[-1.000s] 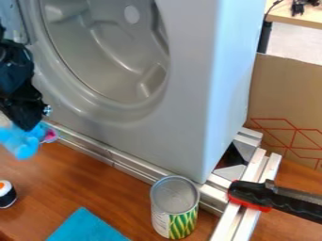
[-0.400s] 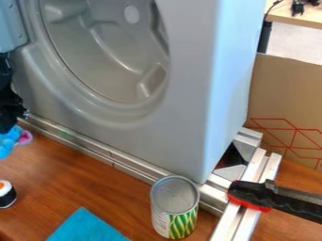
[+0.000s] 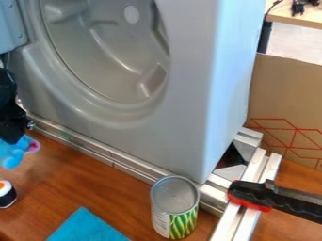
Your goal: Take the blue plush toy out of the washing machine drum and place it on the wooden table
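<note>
Pick-up judged done: blue toy (image 3: 11, 155) sits clamped in the fingers (image 3: 15, 135) at the view's left edge; setting it down remains. Metal rail (image 3: 88, 147) and washer (image 3: 182, 122) appear to limit travel behind. Bare tabletop (image 3: 69, 176) between rail and cloth (image 3: 85, 227) offers room, with the roll (image 3: 7, 194) near the toy and the can (image 3: 175, 207) well off, beside the rail.

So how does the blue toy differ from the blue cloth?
The blue toy is rounded and lumpy; the blue cloth is flat and straight-edged. The toy has a pink part; the cloth is plain. The toy is at the end effector; the cloth lies on the table. Both are blue.
</note>
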